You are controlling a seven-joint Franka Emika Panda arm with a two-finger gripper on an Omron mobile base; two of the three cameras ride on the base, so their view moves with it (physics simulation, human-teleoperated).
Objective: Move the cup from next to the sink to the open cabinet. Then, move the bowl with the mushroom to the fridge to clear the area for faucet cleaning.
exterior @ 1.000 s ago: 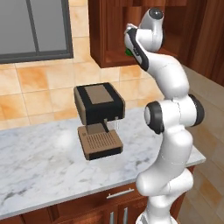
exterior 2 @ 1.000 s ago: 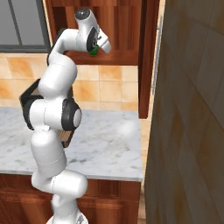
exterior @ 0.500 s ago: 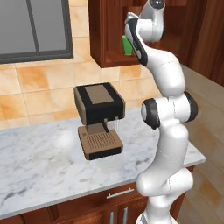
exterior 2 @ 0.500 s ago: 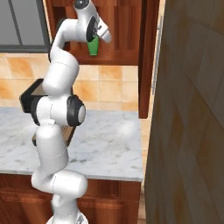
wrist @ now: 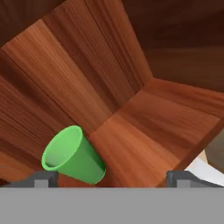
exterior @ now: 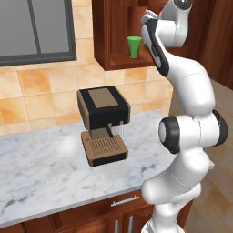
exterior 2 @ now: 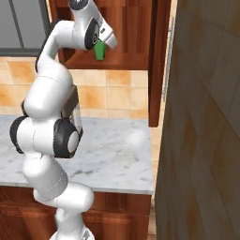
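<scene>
Up on the wall, I have the open cabinet of reddish-brown wood, and its shelf carries the small green tapered cup, which stands upright near the front edge so I could reach it. My dark two-finger gripper is spread wide beside the cup and grips nothing, so I judge the first step is done

Legible text, labels, brands, numbers, signs: none. The green cup, the wooden cabinet, the coffee machine and the marble bench carry plain surfaces with no readable marking in any view.
</scene>
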